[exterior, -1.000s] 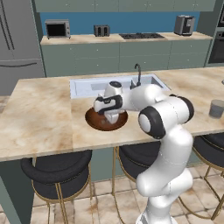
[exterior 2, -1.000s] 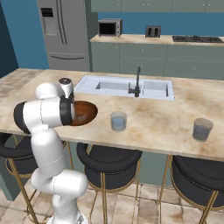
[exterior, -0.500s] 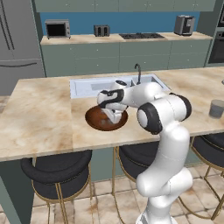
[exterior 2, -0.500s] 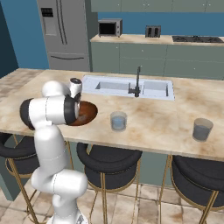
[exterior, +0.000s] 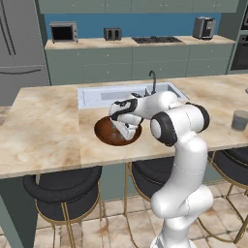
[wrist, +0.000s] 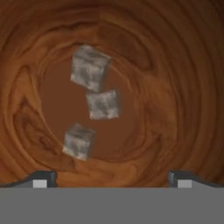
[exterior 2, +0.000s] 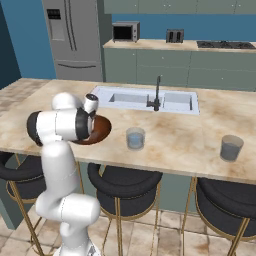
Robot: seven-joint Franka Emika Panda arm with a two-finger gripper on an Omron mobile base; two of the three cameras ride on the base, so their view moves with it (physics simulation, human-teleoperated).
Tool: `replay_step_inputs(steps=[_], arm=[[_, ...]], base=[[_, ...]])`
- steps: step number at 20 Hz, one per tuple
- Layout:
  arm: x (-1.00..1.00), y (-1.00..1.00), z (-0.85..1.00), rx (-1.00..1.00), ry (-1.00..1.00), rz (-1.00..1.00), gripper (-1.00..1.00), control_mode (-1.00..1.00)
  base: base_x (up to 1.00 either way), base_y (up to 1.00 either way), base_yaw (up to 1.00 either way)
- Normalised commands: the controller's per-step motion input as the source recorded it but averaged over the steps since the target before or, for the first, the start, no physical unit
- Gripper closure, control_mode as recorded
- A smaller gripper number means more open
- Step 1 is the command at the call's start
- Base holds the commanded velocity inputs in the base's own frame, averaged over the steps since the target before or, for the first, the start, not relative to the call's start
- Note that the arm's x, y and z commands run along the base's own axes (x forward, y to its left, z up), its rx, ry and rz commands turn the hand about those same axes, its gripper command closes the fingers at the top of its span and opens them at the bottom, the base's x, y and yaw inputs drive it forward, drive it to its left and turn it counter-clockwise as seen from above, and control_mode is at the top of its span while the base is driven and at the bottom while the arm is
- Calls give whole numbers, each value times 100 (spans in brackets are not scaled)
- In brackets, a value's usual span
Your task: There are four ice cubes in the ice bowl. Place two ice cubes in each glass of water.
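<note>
Below the wide-open pincer [wrist: 112, 177], three ice cubes [wrist: 102, 104], seemingly apart, on the ice bowl [wrist: 175, 87] floor.

A marbled beige island counter [exterior 2: 190, 145] runs across the middle of both base views, with a pale sink [exterior 2: 145, 99] and dark faucet [exterior 2: 157, 94] set into it. On it sit the ice bowl [exterior: 107, 134] left of centre and two glasses of water [exterior 2: 135, 138] [exterior 2: 231, 148] toward the right
</note>
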Motion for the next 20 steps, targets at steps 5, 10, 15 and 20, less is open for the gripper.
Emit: replay_step_inputs(steps=[5, 10, 15, 20], arm=[[12, 0, -18, 6, 5, 0, -100, -100], [28, 0, -18, 4, 7, 0, -100, -100], [55, 3, -11, 2, 7, 0, -100, -100], [61, 9, 0, 0, 4, 0, -100, -100]], base=[[0, 0, 0], [0, 0, 0], [0, 0, 0], [0, 0, 0]])
